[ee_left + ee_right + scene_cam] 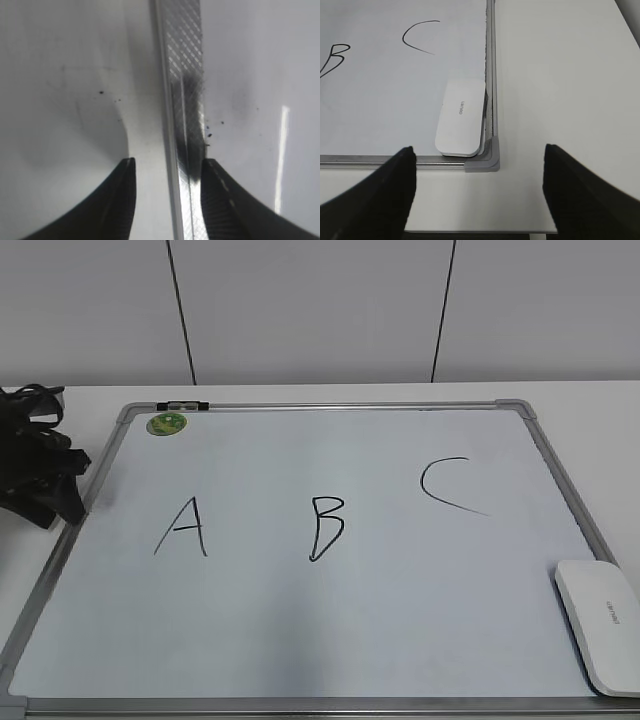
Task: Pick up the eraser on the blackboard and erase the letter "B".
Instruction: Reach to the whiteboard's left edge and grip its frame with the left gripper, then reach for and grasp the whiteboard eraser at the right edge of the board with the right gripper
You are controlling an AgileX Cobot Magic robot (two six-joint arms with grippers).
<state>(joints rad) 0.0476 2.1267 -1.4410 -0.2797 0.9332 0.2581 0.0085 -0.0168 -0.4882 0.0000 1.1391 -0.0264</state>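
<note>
The blackboard (300, 640) is a white board in a silver frame lying flat on the table, with black letters on it. The letter "B" (326, 528) is in the middle and also shows in the right wrist view (335, 57). The white eraser (600, 625) lies in the board's near right corner (461, 119). My right gripper (479, 150) is wide open and empty, held high and well back from that corner. My left gripper (167, 185) is open and empty, low over the board's left frame (182, 100), and shows at the left edge of the exterior view (60, 490).
The black "A" (183, 527) and "C" (447, 486) flank the B. A round green magnet (167, 423) sits at the board's far left corner. A small black clip (182, 405) is on the far frame. White table (560, 90) lies to the right of the board.
</note>
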